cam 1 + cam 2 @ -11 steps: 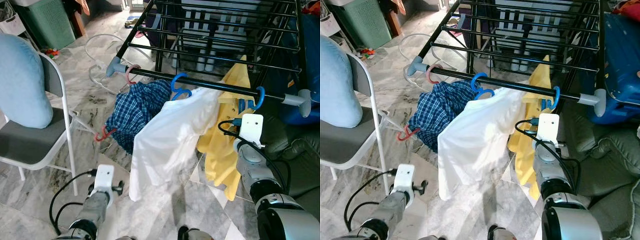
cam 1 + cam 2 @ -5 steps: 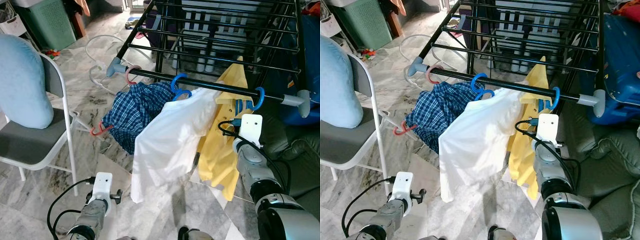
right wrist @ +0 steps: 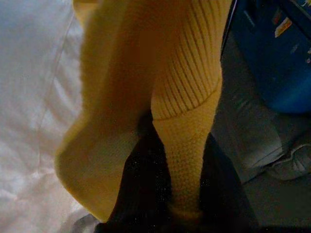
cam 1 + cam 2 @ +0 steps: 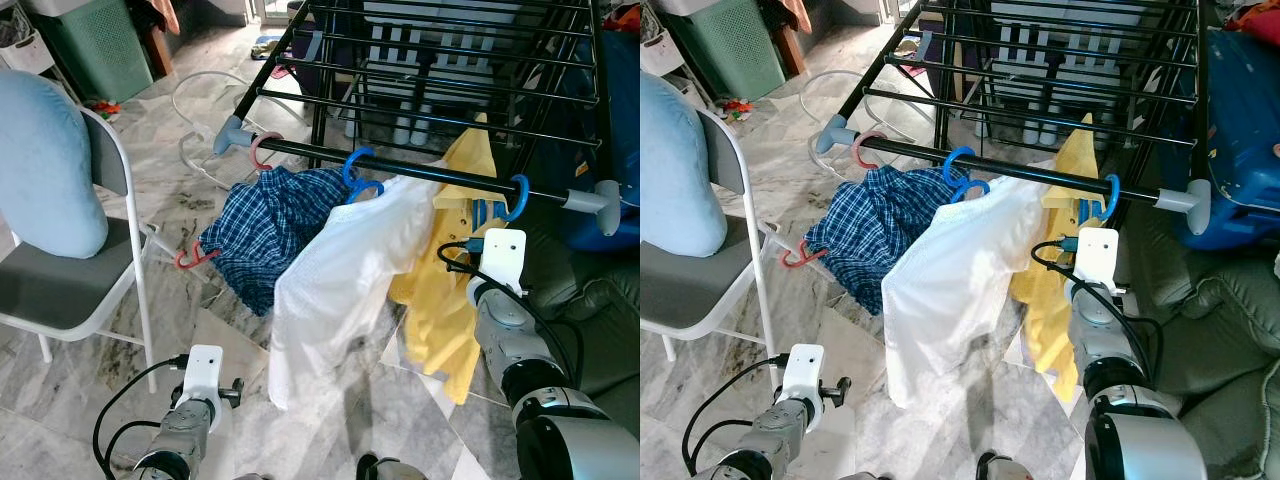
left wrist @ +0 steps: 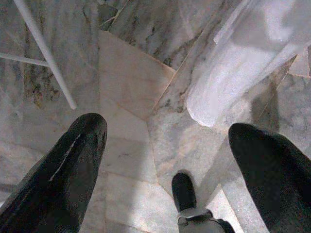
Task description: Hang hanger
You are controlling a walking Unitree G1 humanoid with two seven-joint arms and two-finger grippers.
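Observation:
A black rail (image 4: pixel 400 168) of the drying rack carries three hangers. A pink hanger (image 4: pixel 262 150) holds a blue plaid shirt (image 4: pixel 265 225). A blue hanger (image 4: pixel 358 172) holds a white shirt (image 4: pixel 340 280). Another blue hanger (image 4: pixel 515 198) holds a yellow sweater (image 4: pixel 440 300). My right gripper (image 3: pixel 182 165) is raised just below that hanger, its fingers tight on either side of the sweater's ribbed sleeve (image 3: pixel 187 107). My left gripper (image 5: pixel 165 141) hangs low over the marble floor, open and holding nothing, near the white shirt's hem (image 5: pixel 218 92).
A grey folding chair (image 4: pixel 70 290) with a light-blue cushion (image 4: pixel 45 165) stands at the left. A red hanger end (image 4: pixel 190 260) pokes out beside the plaid shirt. A blue suitcase (image 4: pixel 1240 130) and grey padding (image 4: pixel 1220 320) lie to the right, and a green hamper (image 4: pixel 95 40) stands at the far left.
My left arm has shifted slightly. The three garments sway on the rail, the yellow sweater's hem swinging. My right arm stays where it was.

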